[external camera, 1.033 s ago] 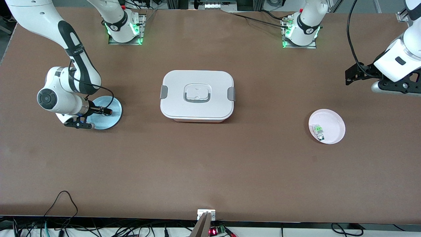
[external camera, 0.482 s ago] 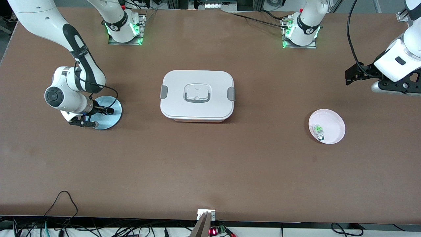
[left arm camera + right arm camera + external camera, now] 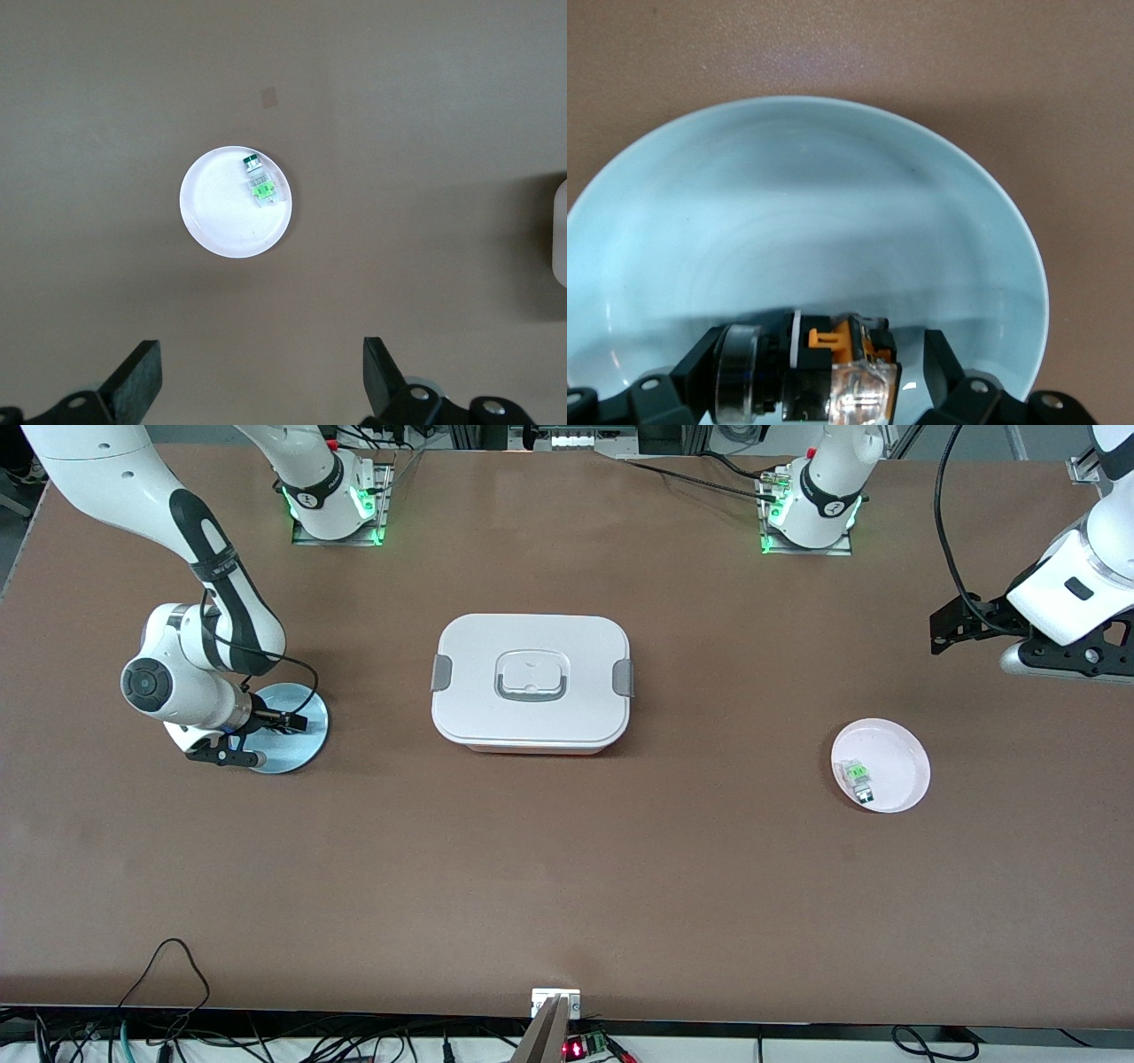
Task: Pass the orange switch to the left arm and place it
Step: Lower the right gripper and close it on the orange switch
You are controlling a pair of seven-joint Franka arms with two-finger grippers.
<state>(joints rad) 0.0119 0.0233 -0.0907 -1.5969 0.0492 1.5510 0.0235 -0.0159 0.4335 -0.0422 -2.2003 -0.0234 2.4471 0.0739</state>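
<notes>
Straddling one orange switch [image 3: 833, 367]: right hand [image 3: 819, 367].

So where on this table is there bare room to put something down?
Bare table runs wide along the front camera's edge, and between the box and the white plate. It is crowded at the blue plate, where the right hand straddles the orange switch.

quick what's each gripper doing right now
Left gripper: open, empty, above bare table.
Right gripper: open around the small orange-and-black switch in the pale blue round plate.
</notes>
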